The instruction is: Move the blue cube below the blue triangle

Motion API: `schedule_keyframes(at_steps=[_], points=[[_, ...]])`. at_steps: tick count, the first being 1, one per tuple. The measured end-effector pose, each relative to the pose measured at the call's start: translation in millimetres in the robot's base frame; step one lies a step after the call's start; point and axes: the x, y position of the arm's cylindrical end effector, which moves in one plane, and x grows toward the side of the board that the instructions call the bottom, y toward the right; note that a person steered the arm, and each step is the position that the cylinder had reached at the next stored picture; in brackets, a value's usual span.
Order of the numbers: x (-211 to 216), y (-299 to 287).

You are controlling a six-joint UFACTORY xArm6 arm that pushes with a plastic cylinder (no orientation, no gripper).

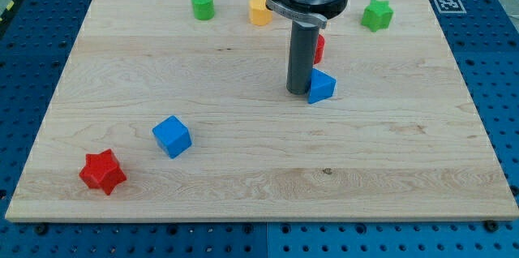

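So 2 blue blocks: blue cube (172, 136), blue triangle (323, 87).

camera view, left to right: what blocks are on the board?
red star → blue cube → green cylinder → yellow block → red cylinder → blue triangle → green star. My tip sits just left of the blue triangle.

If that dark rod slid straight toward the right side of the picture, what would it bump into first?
Most likely the blue triangle. My tip sits right beside it on the view's left, seemingly touching or nearly so. Depth is hard to judge from one view.
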Motion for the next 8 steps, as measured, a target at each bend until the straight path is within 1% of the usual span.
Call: schedule_keyframes(at_steps=[1, 2, 3, 4, 5, 6, 8], points=[[0, -11], [0, -73], [0, -155], [21, -231], [63, -235], [66, -210], [97, -139]])
